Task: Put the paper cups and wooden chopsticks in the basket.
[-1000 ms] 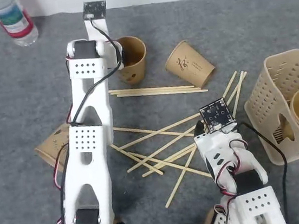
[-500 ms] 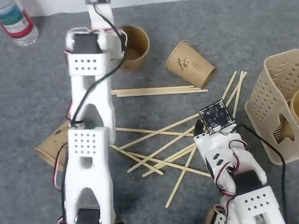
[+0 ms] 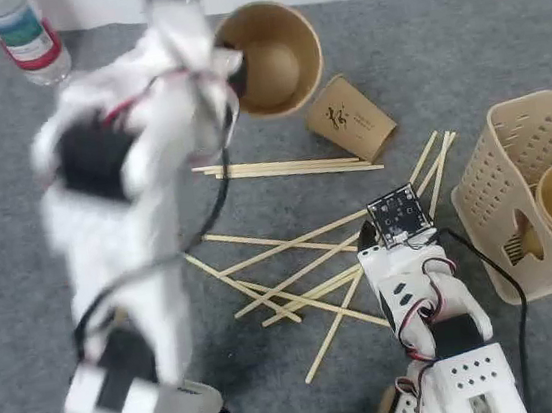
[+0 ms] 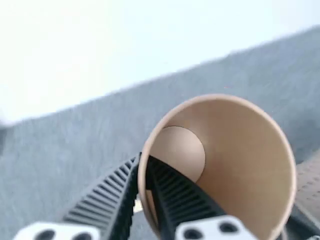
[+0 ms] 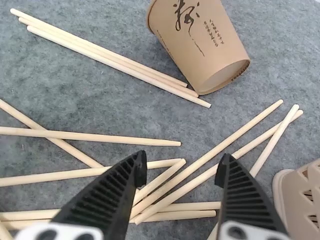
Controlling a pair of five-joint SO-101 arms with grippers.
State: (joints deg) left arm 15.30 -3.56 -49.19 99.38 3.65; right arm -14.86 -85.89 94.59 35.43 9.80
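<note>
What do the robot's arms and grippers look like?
The left arm and right arm are white plastic with black motors and red, black and white wires; the right carries a small black camera board. The left gripper and right gripper are black and ribbed, on white mounts.

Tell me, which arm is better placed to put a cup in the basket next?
Left: the left gripper is shut on the rim of a paper cup. The right gripper is open and empty over chopsticks, though nearer the basket.
</note>
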